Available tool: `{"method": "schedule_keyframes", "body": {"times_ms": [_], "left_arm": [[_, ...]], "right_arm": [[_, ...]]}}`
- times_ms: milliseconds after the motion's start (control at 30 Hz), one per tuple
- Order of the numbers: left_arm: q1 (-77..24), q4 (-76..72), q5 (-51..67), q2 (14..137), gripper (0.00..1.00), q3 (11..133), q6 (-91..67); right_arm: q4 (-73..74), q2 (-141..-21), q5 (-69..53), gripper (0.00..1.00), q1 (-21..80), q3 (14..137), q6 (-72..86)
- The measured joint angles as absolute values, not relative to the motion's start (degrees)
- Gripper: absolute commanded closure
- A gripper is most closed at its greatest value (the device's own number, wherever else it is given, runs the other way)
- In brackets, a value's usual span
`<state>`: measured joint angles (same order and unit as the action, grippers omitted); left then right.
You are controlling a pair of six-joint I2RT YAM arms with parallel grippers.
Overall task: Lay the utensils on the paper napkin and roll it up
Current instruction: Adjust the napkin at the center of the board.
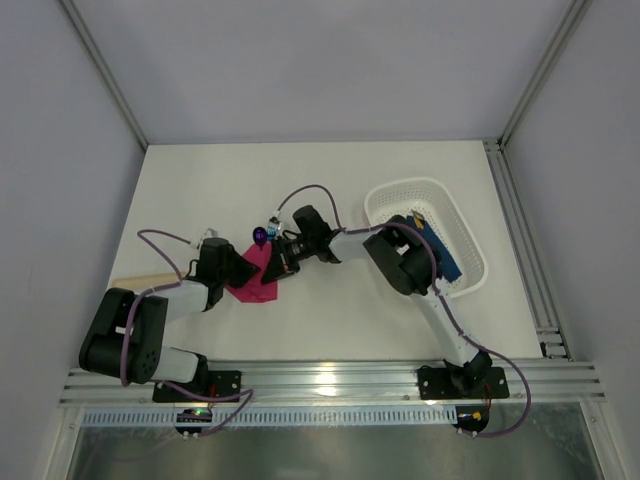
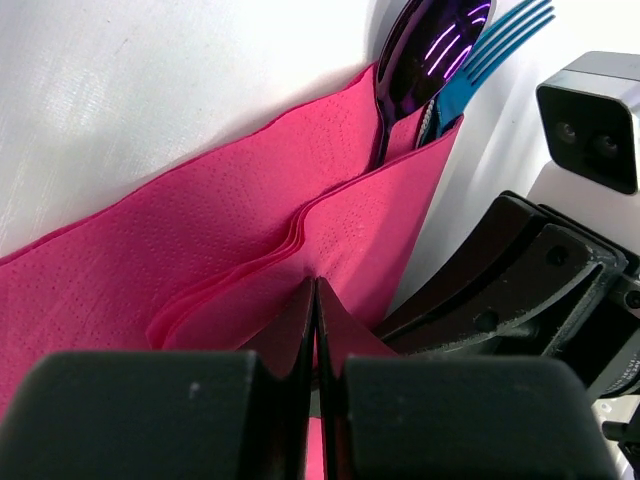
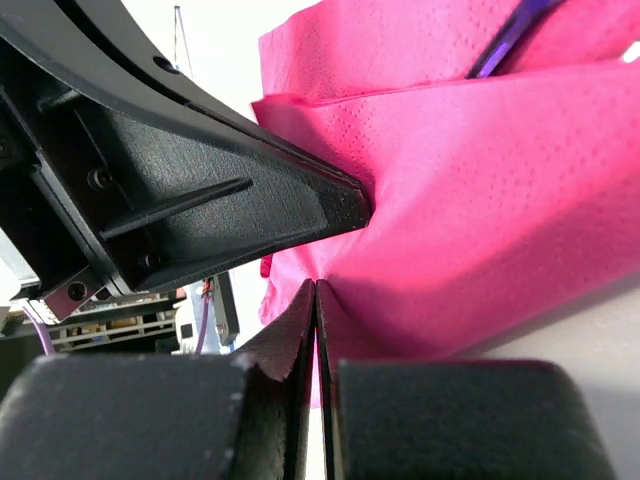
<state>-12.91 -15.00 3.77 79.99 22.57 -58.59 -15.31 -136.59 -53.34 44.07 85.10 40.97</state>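
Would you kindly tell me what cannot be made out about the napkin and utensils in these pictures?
- Utensil handles and count: both wrist views, mostly wrapped in the paper napkin; only the spoon head and blue fork tines stick out.
- Napkin's shape: top view, largely covered by the left gripper and right gripper.
- Basket contents: top view, partly hidden by the right arm; the blue item is too small to identify.

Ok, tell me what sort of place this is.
Probably a robot lab test cell: white table boxed in by blank panels on an aluminium frame, a mounting rail along its near edge.
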Motion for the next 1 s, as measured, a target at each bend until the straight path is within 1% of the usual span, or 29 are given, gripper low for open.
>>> {"method": "schedule_keyframes", "body": {"times_ms": [167, 433, 733, 1000], "left_arm": [[-13.02, -15.64, 4.32, 80.47, 1.00, 22.57, -58.96], [-13.41, -16.53, 5.52, 80.75, 1.00, 22.15, -59.61], [-13.41, -17.10, 5.58, 80.62, 1.00, 21.80, -59.64], [-13.41, -17.26, 5.58, 80.47, 1.00, 21.56, -59.64]], "right_arm": [[-16.19, -136.49, -53.65, 0.96, 44.05, 83.90, 40.91], [-16.45, -132.11, -51.62, 0.96, 44.07, 78.32, 38.06], [-16.23, -131.22, -52.03, 0.96, 44.45, 77.67, 38.11], [-17.17, -131.31, -53.36, 0.96, 46.85, 77.69, 40.51]]}}
